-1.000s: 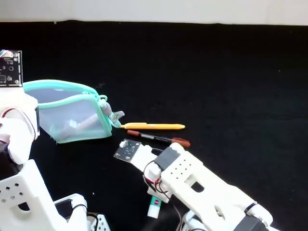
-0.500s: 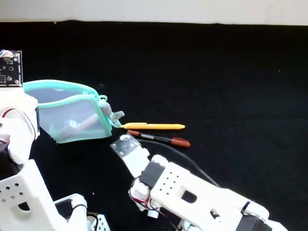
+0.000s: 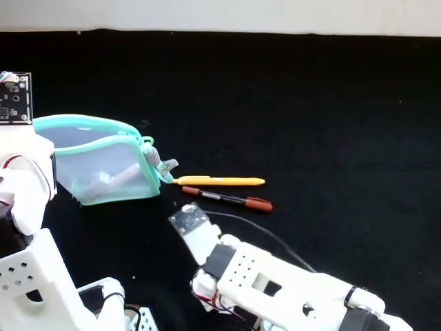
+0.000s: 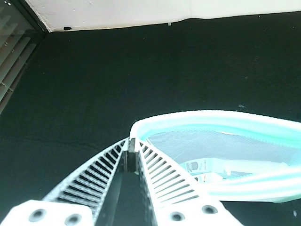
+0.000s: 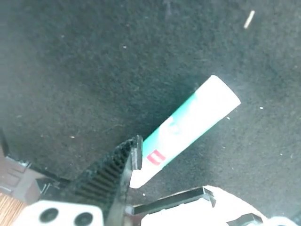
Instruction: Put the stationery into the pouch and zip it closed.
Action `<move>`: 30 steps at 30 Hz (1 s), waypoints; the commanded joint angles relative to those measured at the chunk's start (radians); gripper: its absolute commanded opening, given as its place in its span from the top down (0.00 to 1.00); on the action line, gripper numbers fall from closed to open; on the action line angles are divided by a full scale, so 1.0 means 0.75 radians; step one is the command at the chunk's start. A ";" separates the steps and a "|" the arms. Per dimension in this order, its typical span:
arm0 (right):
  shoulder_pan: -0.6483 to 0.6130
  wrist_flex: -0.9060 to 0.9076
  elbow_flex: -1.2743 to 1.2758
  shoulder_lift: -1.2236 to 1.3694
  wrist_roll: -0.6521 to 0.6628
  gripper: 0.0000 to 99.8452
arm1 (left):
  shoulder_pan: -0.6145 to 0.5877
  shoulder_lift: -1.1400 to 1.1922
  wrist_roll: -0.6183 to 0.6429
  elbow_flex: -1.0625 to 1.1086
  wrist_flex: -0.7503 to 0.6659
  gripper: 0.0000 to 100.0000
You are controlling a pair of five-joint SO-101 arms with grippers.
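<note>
Found left hand (image 4: 131, 147) clamped on pouch (image 4: 207, 117) rim, right hand (image 5: 171, 165) spread astride tube (image 5: 188, 127) end on table (image 5: 70, 70). Recommend sliding further along tube before closing, avoiding end pinch.

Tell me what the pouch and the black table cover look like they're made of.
Pouch: probably soft translucent plastic mesh with opaque mint trim; its side is see-through and shows a fine grid up close. Table cover: likely matte black cloth, perhaps felt; it gives no glare and holds pale lint specks.
</note>
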 commanded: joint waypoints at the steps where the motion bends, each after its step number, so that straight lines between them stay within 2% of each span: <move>1: -0.042 -0.105 0.001 -0.026 -0.012 0.47 | -0.019 0.013 0.002 0.064 -0.002 0.99; 3: -0.050 -0.163 0.007 -0.013 -0.029 0.47 | -0.019 0.013 0.002 0.064 -0.002 0.99; 9: -0.046 -0.212 0.087 -0.015 -0.233 0.47 | -0.019 0.013 0.002 0.069 -0.002 0.99; 15: -0.034 -0.214 0.142 -0.013 -0.133 0.47 | -0.019 0.013 0.004 0.069 -0.002 0.99; 18: 0.038 -0.214 0.142 -0.013 -0.117 0.50 | -0.019 0.013 0.004 0.069 -0.002 0.99; 21: 0.093 -0.210 0.144 -0.013 -0.115 0.61 | -0.019 0.013 0.004 0.069 -0.002 0.99; 26: 0.242 -0.214 0.144 -0.013 -0.115 0.86 | -0.019 0.013 0.006 0.071 -0.002 0.99; 30: 0.384 -0.216 0.144 -0.013 -0.115 1.00 | -0.019 0.013 0.006 0.071 -0.002 0.99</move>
